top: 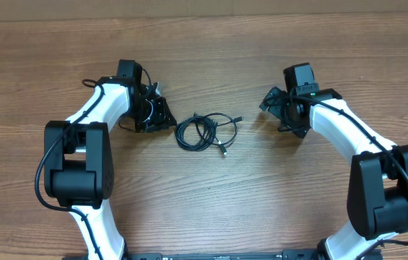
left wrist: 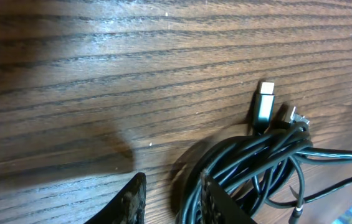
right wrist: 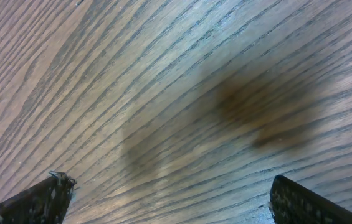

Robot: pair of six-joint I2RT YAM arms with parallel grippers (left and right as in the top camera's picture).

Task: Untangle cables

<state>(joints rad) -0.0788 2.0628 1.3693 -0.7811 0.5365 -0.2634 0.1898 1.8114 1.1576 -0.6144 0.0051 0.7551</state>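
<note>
Overhead, the cables sit in one small black bundle at the middle of the wooden table, right between the two arms. The tight coil is on the left end of the bundle, and looser loops spill out to the right, so its long axis runs across the table from left to right, lifting slightly toward the far side at the right end. One loose end pokes toward the near edge, and another points off to the right.

The left gripper is just beside the coil's left edge. On its wrist camera the two fingers stand apart with bare wood showing in the gap. The bundled strands crowd up against the right-hand finger, though I cannot tell whether they touch it. A silver plug stands out beyond the coil, its tip pointing away from the fingers, with a smaller plug end just beside it.

The right gripper is well apart from the bundle, off its right end. Its wrist camera shows the fingers spread wide over nothing but wood grain.
</note>
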